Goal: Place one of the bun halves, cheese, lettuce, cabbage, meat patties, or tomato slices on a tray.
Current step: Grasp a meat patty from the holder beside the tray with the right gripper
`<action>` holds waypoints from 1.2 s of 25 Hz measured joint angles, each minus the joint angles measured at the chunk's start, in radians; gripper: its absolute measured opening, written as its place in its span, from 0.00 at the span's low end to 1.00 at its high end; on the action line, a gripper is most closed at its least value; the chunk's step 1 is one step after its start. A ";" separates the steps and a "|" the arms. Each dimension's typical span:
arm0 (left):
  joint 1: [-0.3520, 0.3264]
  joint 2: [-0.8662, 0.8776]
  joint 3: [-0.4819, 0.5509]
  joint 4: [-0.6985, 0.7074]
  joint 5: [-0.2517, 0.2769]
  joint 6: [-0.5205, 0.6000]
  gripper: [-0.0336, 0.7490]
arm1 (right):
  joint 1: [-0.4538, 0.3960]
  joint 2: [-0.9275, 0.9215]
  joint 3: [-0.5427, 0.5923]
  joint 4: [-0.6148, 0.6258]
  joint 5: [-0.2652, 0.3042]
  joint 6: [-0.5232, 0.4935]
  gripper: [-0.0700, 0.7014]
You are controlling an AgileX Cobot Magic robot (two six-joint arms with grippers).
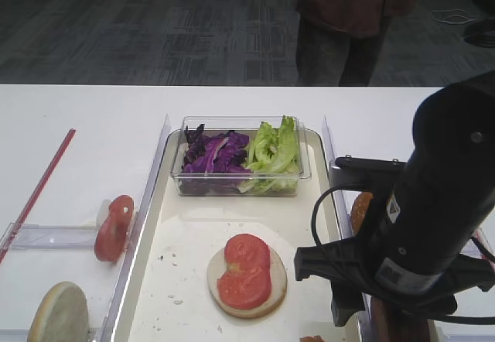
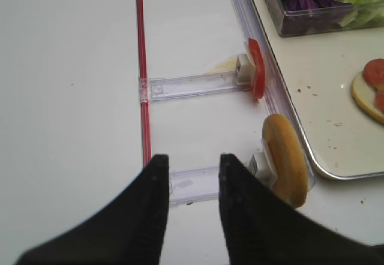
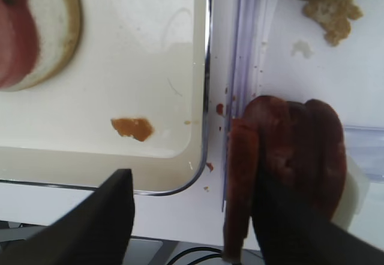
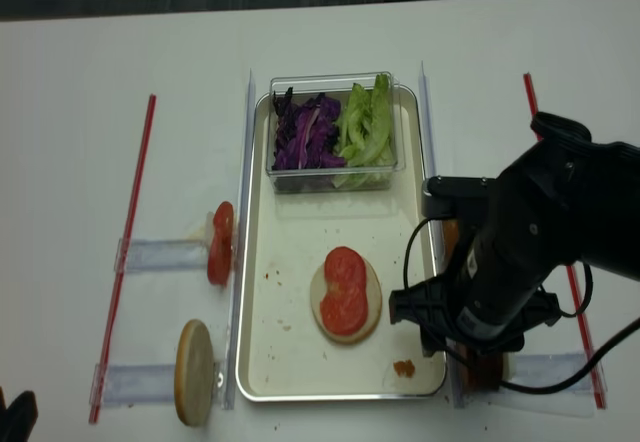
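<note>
The right claw (image 3: 192, 217) hangs open over the upright meat patties (image 3: 288, 151), one finger (image 3: 300, 229) against them, just right of the tray (image 1: 186, 280). A bun half (image 1: 247, 284) with tomato slices (image 1: 244, 272) lies on the tray. The left claw (image 2: 189, 181) hovers open above the worktop (image 2: 72, 97).

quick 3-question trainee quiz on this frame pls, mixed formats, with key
1. True or false: the bun half on the tray is bare.
2. The right gripper has its fingers: A) shut on a patty; B) open beside the meat patties; C) open over the tub.
3. Fill in: the clear tub holds lettuce and purple ____.

Key
1. False: tomato slices lie on it.
2. B
3. cabbage
</note>
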 joint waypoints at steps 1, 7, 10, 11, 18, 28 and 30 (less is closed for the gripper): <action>0.000 0.000 0.000 0.000 0.000 0.000 0.29 | 0.000 0.002 0.000 0.000 0.000 -0.001 0.67; 0.000 0.000 0.000 0.000 0.000 0.000 0.29 | 0.000 0.002 0.000 0.000 0.000 -0.005 0.67; 0.000 0.000 0.000 0.000 0.000 0.000 0.29 | 0.000 0.002 0.000 -0.002 0.002 -0.005 0.63; 0.000 0.000 0.000 0.000 0.000 0.000 0.29 | 0.000 0.002 0.000 -0.005 0.002 -0.005 0.60; 0.000 0.000 0.000 0.000 0.000 0.000 0.29 | 0.000 0.002 0.000 -0.025 0.016 -0.005 0.39; 0.000 0.000 0.000 0.000 0.000 0.000 0.29 | 0.000 0.002 0.000 -0.036 0.028 0.000 0.21; 0.000 0.000 0.000 0.000 0.000 0.000 0.29 | 0.000 0.002 0.000 -0.040 0.030 0.002 0.21</action>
